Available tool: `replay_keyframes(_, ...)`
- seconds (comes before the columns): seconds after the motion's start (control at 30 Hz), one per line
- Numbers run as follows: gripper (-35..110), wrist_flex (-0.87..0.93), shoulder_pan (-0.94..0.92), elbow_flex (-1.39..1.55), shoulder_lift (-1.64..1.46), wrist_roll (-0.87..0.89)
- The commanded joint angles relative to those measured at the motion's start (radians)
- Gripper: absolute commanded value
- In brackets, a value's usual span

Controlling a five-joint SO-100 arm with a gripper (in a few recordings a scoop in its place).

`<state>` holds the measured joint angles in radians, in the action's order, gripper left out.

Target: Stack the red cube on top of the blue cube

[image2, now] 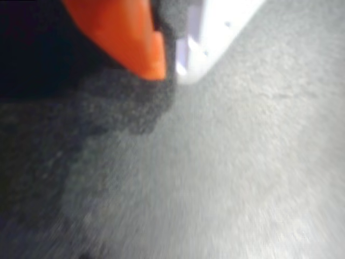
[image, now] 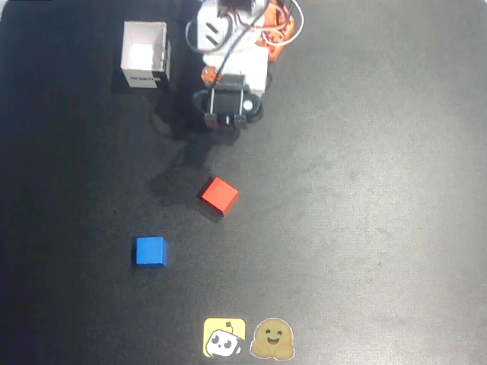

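Dark tabletop is carrying the red cube at centre, rotated, and the blue cube lower left, apart. Hand is nearly closed, holding nothing; rotated cube may be slipping when grasped.

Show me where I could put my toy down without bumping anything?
The whole right side of the table is bare, right of the red cube. It's crowded up top by the white box and the arm, and near the blue cube.

a red cube and a blue cube lie on a black table; the open box is white.
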<state>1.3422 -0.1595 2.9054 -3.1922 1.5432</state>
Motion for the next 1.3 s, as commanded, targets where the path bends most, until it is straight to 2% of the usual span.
replay_keyframes(0.0,0,-0.003,0.006,-0.129,0.101,-0.005)
replay_keyframes(0.2,0,-0.043,-0.003,-0.477,0.584,-0.003)
replay_keyframes(0.4,0,-0.06,-0.003,-0.729,0.89,0.012)
replay_keyframes(0.83,0,-0.052,-0.011,-1.095,1.304,0.054)
replay_keyframes(1.03,0,-0.066,-0.003,-1.141,1.358,-0.121)
replay_keyframes(1.13,0,-0.054,0.005,-1.15,1.358,-0.153)
replay_keyframes(1.27,0,-0.067,-0.002,-1.189,1.397,-0.454)
